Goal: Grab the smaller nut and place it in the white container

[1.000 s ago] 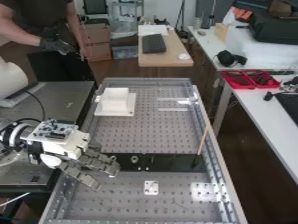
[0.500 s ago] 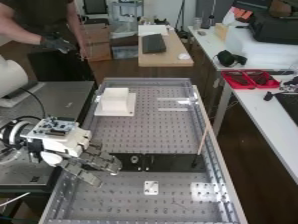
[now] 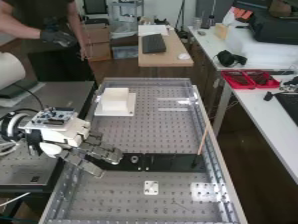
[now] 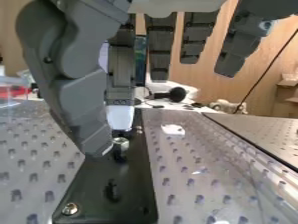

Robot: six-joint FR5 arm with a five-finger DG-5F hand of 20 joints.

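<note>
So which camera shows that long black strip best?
The high view: it looks down on the black strip lying across the bench, though the hand partly covers one end. The wrist view shows the strip close up, at a low slant, running away from the camera, with the hand blocking some.

Seen from a fixed camera above its near end, the perforated bench (image 3: 126,197) stretches away at a downward slant, set far enough back to take in the hand (image 3: 98,150) and the room beyond. A second camera, on the arm's wrist, looks low and nearly level from close behind the fingers (image 4: 83,107), facing lengthwise along the black strip (image 3: 174,162) toward the white side table (image 3: 259,112). Both views share the strip, bench, white plate (image 3: 151,184) and dark headphones (image 3: 229,59).
</note>
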